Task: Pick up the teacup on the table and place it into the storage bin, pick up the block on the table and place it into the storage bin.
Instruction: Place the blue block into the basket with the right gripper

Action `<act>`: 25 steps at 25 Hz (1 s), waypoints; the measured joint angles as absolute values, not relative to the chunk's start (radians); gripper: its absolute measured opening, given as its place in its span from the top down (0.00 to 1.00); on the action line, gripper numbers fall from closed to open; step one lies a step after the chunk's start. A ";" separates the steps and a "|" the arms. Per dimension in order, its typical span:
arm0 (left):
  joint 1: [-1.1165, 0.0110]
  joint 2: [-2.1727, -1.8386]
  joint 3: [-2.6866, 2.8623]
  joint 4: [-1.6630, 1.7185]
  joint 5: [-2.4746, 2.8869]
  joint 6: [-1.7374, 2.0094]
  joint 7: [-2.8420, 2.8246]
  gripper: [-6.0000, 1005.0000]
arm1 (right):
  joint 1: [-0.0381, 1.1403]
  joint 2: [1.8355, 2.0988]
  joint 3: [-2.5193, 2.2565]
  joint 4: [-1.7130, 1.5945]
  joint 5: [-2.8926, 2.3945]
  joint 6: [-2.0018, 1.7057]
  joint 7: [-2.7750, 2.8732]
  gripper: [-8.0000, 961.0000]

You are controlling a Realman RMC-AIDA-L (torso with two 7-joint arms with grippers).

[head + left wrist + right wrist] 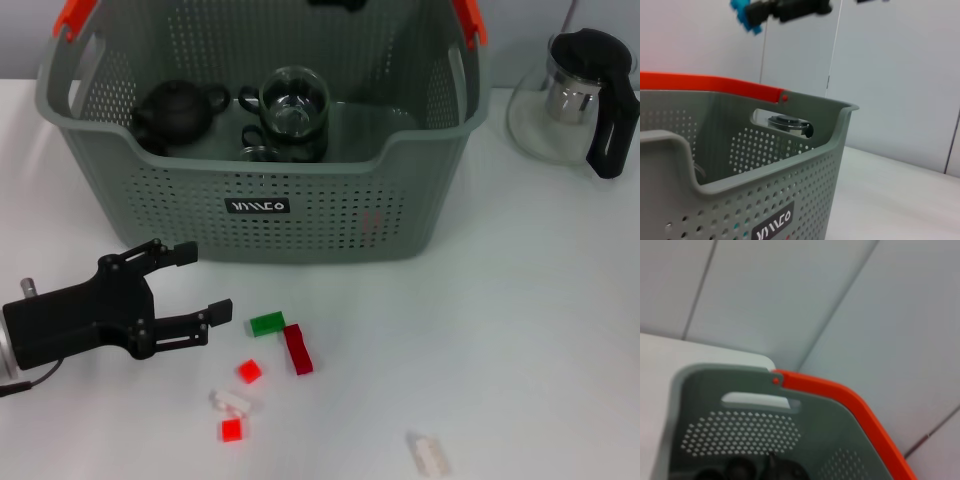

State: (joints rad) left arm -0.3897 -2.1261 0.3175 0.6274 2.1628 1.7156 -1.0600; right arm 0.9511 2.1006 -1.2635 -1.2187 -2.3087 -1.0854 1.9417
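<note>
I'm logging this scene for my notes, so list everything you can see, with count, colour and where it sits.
storage bin: one, grey-green, orange handle pieces, far side of the table.
teapot: one, dark, inside the bin, left part.
glass cups: apparently three, clear with dark handles, inside the bin, centre.
glass pitcher: one, clear with black lid and handle, on the table right of the bin.
green block: one, before the bin.
dark red block: one, beside the green block.
bright red blocks: two, nearer front.
white blocks: two, front.
table: white.
left gripper: black, open, low beside the blocks.
right gripper: above the bin; a blue block appears in it.
</note>
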 joint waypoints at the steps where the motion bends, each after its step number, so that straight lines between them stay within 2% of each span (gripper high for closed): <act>1: -0.390 -2.126 0.317 0.627 2.163 1.714 -1.060 0.10 | 0.950 2.101 -1.277 -1.190 -2.308 -1.050 1.933 0.55; 8: -0.390 -2.126 0.318 0.627 2.152 1.712 -1.060 0.10 | 0.945 2.101 -1.309 -1.026 -2.304 -0.860 1.929 0.55; 15: -0.390 -2.126 0.318 0.627 2.152 1.716 -1.060 0.10 | 0.938 2.101 -1.296 -0.971 -2.302 -0.840 1.940 0.55; 25: -0.391 -2.125 0.317 0.629 2.152 1.721 -1.060 0.10 | 0.919 2.098 -1.273 -0.987 -2.300 -0.833 1.987 0.30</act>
State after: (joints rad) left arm -0.3907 -2.1246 0.3175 0.6292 2.1521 1.7210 -1.0600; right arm 0.9185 2.0980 -1.2726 -0.9871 -2.3002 -0.8326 1.9865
